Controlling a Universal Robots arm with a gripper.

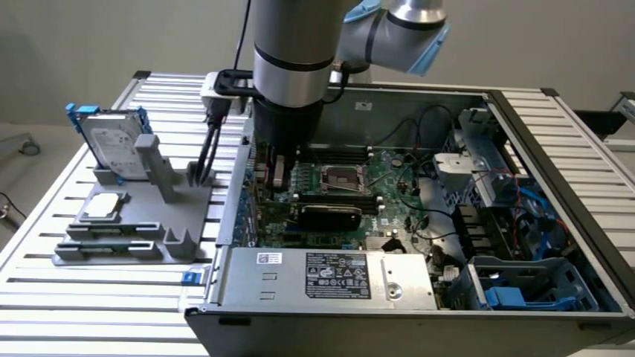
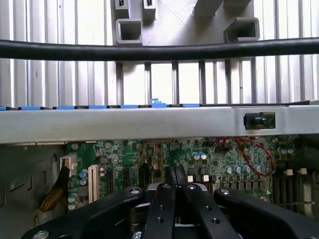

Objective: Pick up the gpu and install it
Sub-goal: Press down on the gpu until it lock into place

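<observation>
Claw is narrow, fingertips pressed together with nothing seen between them, hanging over the slots of the green board inside the open computer case. The graphics card sits on the green board, below the processor socket in the exterior view. In the exterior view a labelled hard drive stands on the tabletop at the arm's 9 o'clock. The power supply sits at its 6 o'clock, its label too small to read.

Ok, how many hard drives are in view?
1. The hard drive stands upright on the grey rack, at the exterior view's left of the computer case. Others may be hidden inside the case.
</observation>
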